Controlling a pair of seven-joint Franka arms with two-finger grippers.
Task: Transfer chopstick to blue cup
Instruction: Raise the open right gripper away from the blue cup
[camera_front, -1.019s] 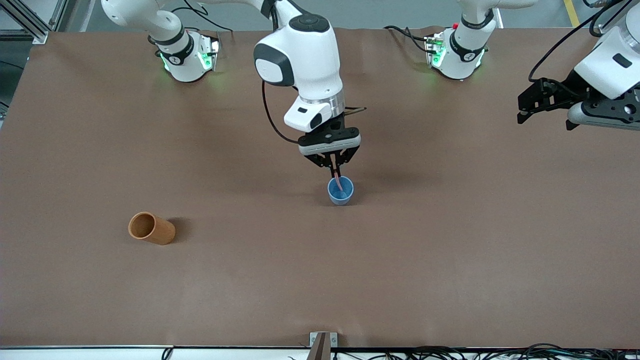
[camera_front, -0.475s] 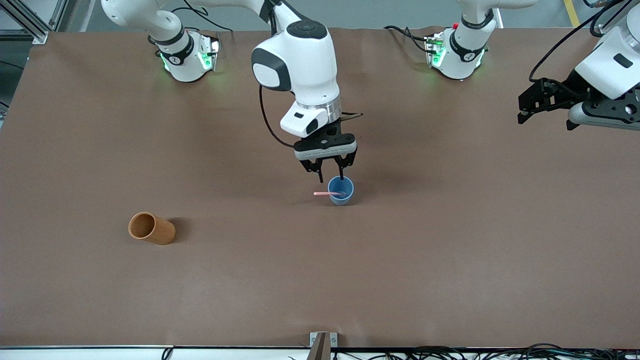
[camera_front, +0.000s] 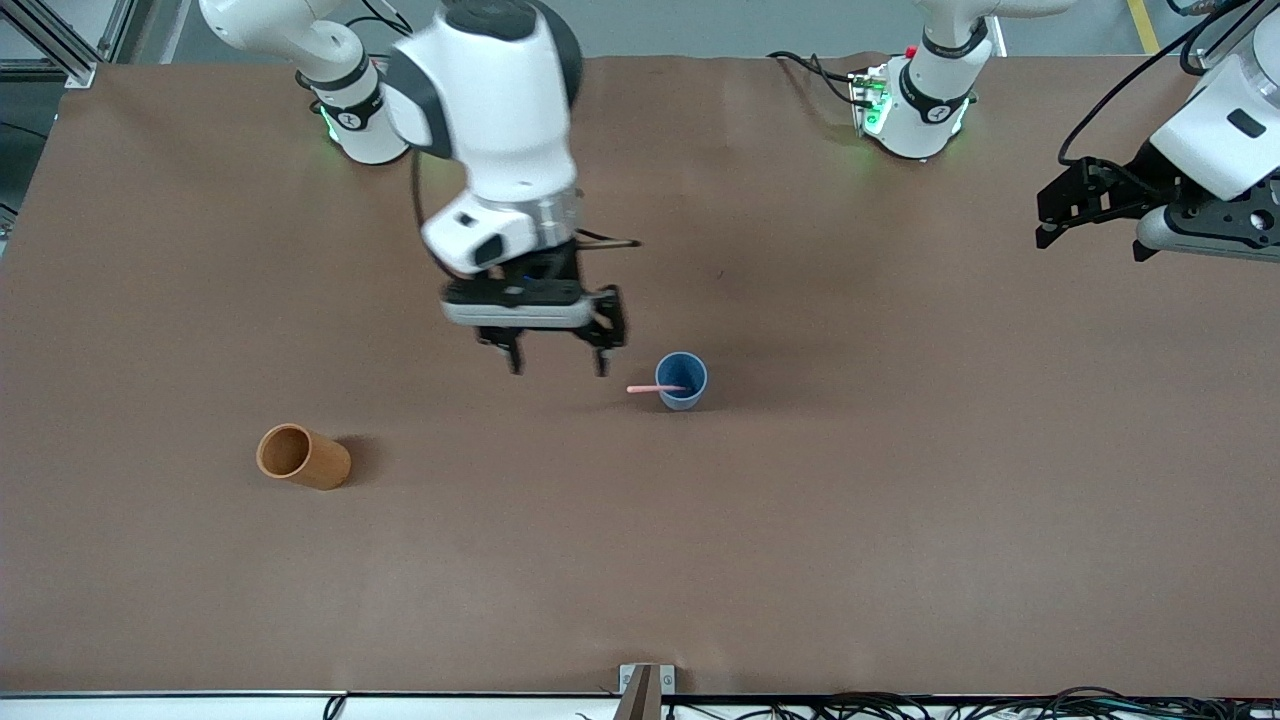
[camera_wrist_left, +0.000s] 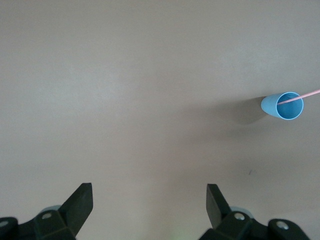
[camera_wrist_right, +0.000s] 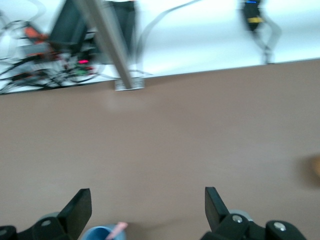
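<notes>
Brown table; cables along edge; blurred, perhaps equipment, past it.

Blue cup stood mid-table with the chopstick leaning out over its rim toward the right arm's end. Right gripper, jaws spread, hung just beside the chopstick's free tip. Orange cup lay well apart; table toward the front edge was bare.

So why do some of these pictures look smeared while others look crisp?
Front view: the table is sharp and evenly lit, but the right arm with its open right gripper is motion-blurred; soft shadows sit beside the blue cup and orange cup. Right wrist view: all smeared but the gripper's own fingers. Left wrist view: crisp, with the chopstick leaning in the cup.
</notes>
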